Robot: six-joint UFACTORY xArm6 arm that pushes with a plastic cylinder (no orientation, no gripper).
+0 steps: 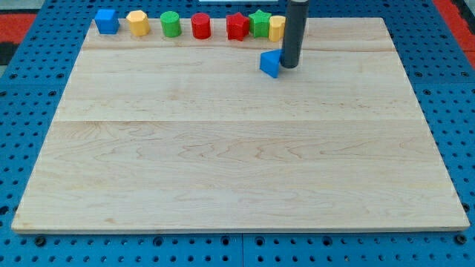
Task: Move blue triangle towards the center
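Observation:
The blue triangle [269, 64] lies on the wooden board [237, 148] near the view's top, right of the middle. My tip [289, 65] stands right against the triangle's right side, touching or nearly touching it. The dark rod rises from there out of the view's top edge.
A row of blocks runs along the board's top edge: a blue cube [107, 21], a yellow block [137, 23], a green cylinder [171, 24], a red cylinder [200, 26], a red star-like block [237, 26], a green block [259, 24] and a yellow block [276, 28] partly behind the rod.

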